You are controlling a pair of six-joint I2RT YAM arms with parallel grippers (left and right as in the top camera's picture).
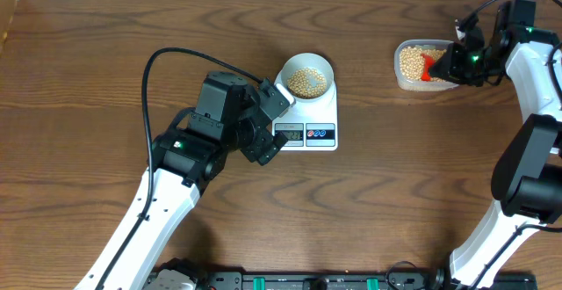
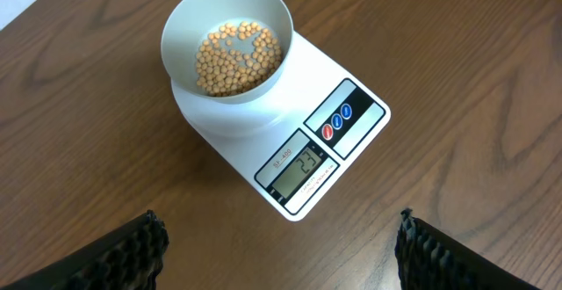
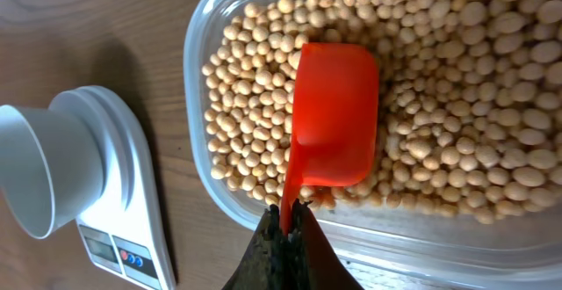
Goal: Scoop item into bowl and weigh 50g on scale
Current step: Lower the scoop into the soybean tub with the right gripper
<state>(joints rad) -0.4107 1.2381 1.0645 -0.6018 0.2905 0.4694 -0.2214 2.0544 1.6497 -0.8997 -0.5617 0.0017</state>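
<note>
A small white bowl (image 1: 307,75) (image 2: 226,44) (image 3: 39,171) with a layer of tan beans (image 2: 239,59) stands on the white scale (image 1: 309,121) (image 2: 320,141) (image 3: 123,198), whose display is lit. My left gripper (image 2: 281,255) hovers open above the left edge of the scale, nothing between its fingers (image 2: 132,246). At the far right, my right gripper (image 3: 287,224) (image 1: 452,60) is shut on the handle of an orange scoop (image 3: 335,114) (image 1: 430,64). The scoop lies back up on the beans (image 3: 457,88) inside a clear plastic tub (image 1: 420,66) (image 3: 215,163).
The brown wooden table (image 1: 105,44) stretches around both arms. A black cable (image 1: 176,57) loops above the left arm. The right arm's white links (image 1: 536,79) run down the right edge.
</note>
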